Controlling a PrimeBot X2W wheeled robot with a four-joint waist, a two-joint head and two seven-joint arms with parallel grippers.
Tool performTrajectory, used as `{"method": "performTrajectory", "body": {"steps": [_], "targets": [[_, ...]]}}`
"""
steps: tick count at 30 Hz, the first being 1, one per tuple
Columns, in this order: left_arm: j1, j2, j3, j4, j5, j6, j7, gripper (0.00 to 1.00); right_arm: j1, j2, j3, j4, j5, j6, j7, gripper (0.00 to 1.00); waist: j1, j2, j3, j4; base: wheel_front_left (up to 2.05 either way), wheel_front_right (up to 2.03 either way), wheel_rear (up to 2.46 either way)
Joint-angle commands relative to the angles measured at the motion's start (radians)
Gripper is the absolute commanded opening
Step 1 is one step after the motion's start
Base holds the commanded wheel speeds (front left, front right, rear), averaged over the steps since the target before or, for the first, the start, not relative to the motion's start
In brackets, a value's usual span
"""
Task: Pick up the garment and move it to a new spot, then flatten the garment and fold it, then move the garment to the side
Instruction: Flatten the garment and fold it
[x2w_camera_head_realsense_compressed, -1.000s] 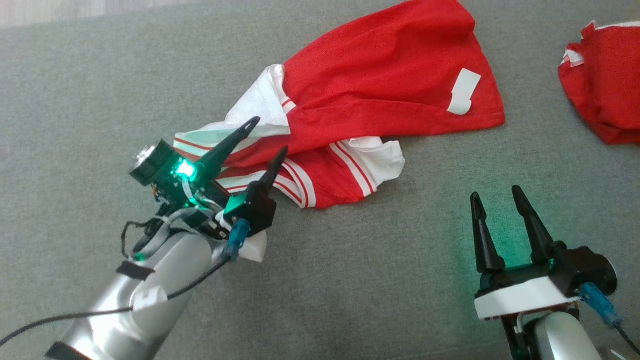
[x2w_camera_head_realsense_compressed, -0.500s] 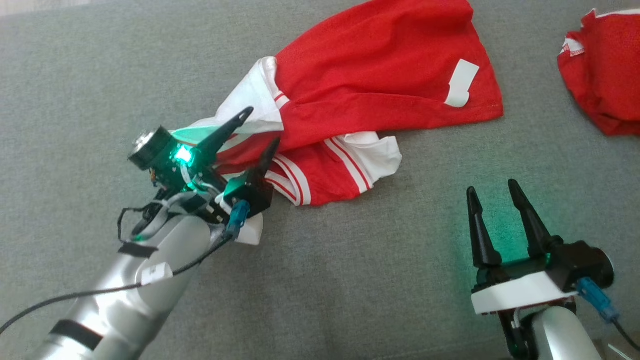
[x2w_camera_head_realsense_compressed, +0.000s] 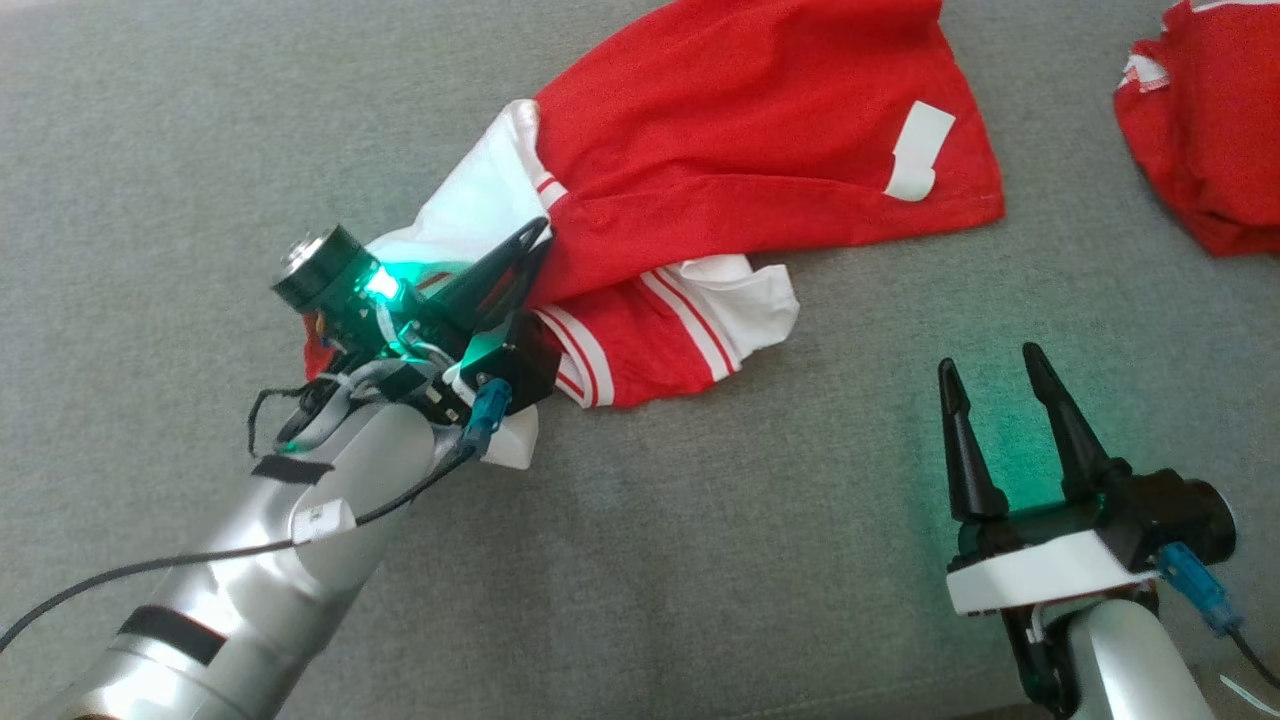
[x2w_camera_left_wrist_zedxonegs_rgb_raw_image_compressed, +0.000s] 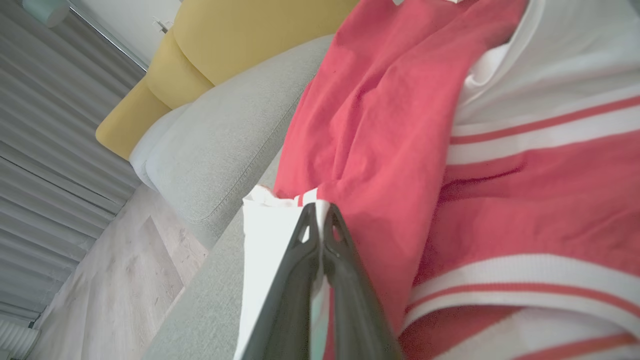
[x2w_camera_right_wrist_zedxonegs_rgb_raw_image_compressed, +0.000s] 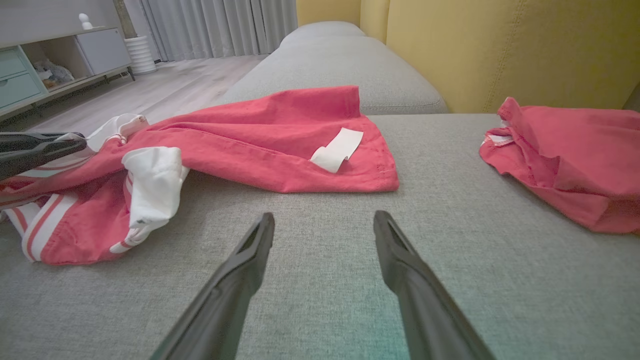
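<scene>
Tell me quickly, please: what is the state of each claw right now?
Left claw: closed, pinching the white edge of the red shirt.
Right claw: open, holding nothing, over the grey couch.

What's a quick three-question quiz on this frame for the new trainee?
1. True or false: the right gripper is shut on the shirt.
2. The left gripper is pinching: A) a white edge of the shirt, B) the loose white label, C) nothing.
3. How many separate red cloth items lie on the grey sofa?

Key
1. False: its jaws stand open, apart from the shirt.
2. A.
3. Two: the shirt and a second pile off to the right.
</scene>
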Motion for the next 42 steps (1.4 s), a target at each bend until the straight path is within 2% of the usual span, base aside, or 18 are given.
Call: {"method": "performTrajectory", "body": {"steps": [1, 7, 12, 16, 20, 24, 28, 36, 37, 38, 39, 41, 42], "targets": [[-0.047, 0.016, 0.030, -0.030, -0.010, 0.008, -0.017, 0.00, -0.011, -0.005, 0.013, -0.033, -0.012, -0.001, -0.004, 1.00, 0.0000, 0.0000, -0.003, 0.009, 0.00, 0.00, 0.00], [-0.040, 0.025, 0.044, -0.092, -0.032, 0.025, -0.058, 0.00, -0.005, -0.005, -0.004, -0.044, -0.030, -0.001, -0.004, 1.00, 0.0000, 0.0000, -0.008, 0.048, 0.00, 0.00, 0.00], [-0.053, 0.076, 0.106, -0.214, -0.083, 0.032, -0.083, 0.00, -0.048, -0.011, -0.045, -0.048, 0.022, -0.001, -0.004, 1.00, 0.0000, 0.0000, 0.010, 0.087, 0.00, 0.00, 0.00], [-0.063, 0.144, 0.146, -0.288, -0.102, 0.026, -0.077, 0.00, -0.124, -0.064, -0.058, 0.024, 0.084, -0.001, -0.004, 1.00, 0.0000, 0.0000, 0.027, 0.105, 0.00, 0.00, 0.00], [-0.071, 0.191, 0.169, -0.338, -0.109, 0.023, -0.064, 0.00, -0.230, -0.144, -0.048, 0.151, 0.166, -0.001, 0.020, 1.00, 0.0000, 0.0000, 0.042, 0.112, 0.00, 0.00, 0.00], [-0.075, 0.208, 0.179, -0.380, -0.114, 0.028, -0.054, 0.00, -0.321, -0.217, -0.009, 0.238, 0.271, -0.001, 0.108, 1.00, 0.0000, 0.0000, 0.055, 0.123, 0.00, 0.00, 0.00], [-0.072, 0.214, 0.178, -0.404, -0.116, 0.034, -0.045, 0.00, -0.357, -0.275, 0.038, 0.272, 0.373, -0.001, 0.166, 1.00, 0.0000, 0.0000, 0.062, 0.137, 0.00, 0.00, 0.00], [-0.057, 0.222, 0.169, -0.419, -0.121, 0.043, -0.039, 0.00, -0.355, -0.322, 0.075, 0.297, 0.480, -0.001, 0.211, 0.99, 0.0000, 0.0000, 0.060, 0.155, 0.00, 0.00, 0.00], [-0.055, 0.223, 0.169, -0.419, -0.122, 0.044, -0.038, 0.00, -0.353, -0.323, 0.078, 0.298, 0.488, -0.001, 0.213, 0.85, 0.0000, 0.0000, 0.059, 0.156, 0.00, 0.00, 0.00], [-0.054, 0.225, 0.168, -0.419, -0.123, 0.044, -0.037, 0.00, -0.351, -0.324, 0.082, 0.296, 0.496, -0.001, 0.214, 0.64, 0.0000, 0.0000, 0.058, 0.157, 0.00, 0.00, 0.00], [-0.052, 0.227, 0.168, -0.419, -0.124, 0.045, -0.036, 0.00, -0.349, -0.324, 0.085, 0.296, 0.504, -0.001, 0.216, 0.36, 0.0000, 0.0000, 0.057, 0.157, 0.00, 0.00, 0.00], [-0.051, 0.230, 0.167, -0.420, -0.125, 0.047, -0.035, 0.00, -0.345, -0.324, 0.089, 0.295, 0.521, -0.001, 0.221, 0.00, 0.0000, 0.0000, 0.055, 0.158, 0.00, 0.00, 0.00], [-0.049, 0.231, 0.166, -0.421, -0.127, 0.049, -0.034, 0.00, -0.340, -0.326, 0.094, 0.293, 0.536, -0.001, 0.224, 0.00, 0.0000, 0.0000, 0.051, 0.159, 0.00, 0.00, 0.00]]}}
